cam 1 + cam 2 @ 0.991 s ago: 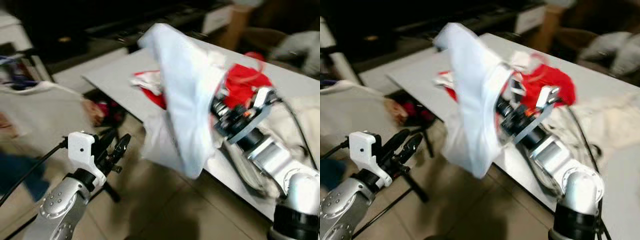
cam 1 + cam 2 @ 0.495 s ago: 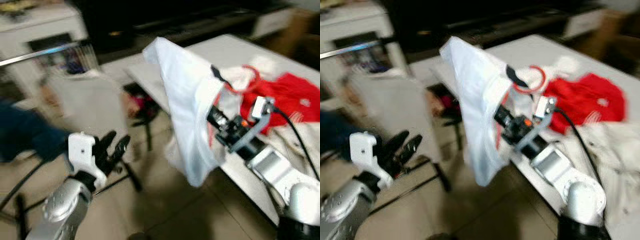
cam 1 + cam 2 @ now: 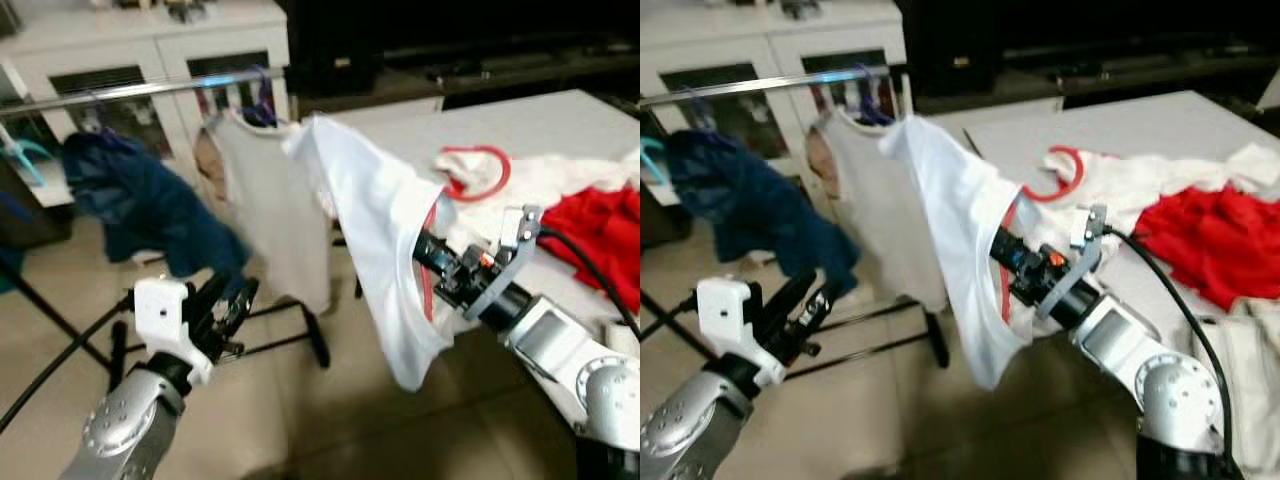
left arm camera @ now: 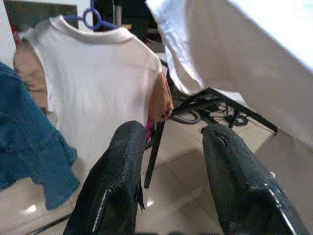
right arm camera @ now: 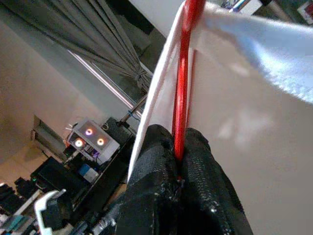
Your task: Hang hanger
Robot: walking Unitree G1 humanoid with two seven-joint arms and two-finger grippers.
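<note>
Right wrist view: right gripper [image 5: 178, 161] clamped on the red hanger [image 5: 184, 78], which carries a white shirt [image 3: 375, 230] held out between the table [image 3: 520, 125] and the clothes rail [image 3: 140, 90]. Left gripper [image 4: 168, 161] hangs low with fingers parted, holding nothing. Rail bears a beige shirt [image 3: 270, 215] and a blue garment [image 3: 150, 205]. Since the earlier frames the camera has swung toward the rail, bringing it into view; red clothing [image 3: 610, 235] lies on the table

hanger [image 5: 183, 78]: glossy red plastic
shirt [image 3: 380, 230]: soft matt white cloth (draped)
rail [image 3: 140, 92]: shiny metal
floor [image 3: 330, 420]: smooth glossy tiles
</note>
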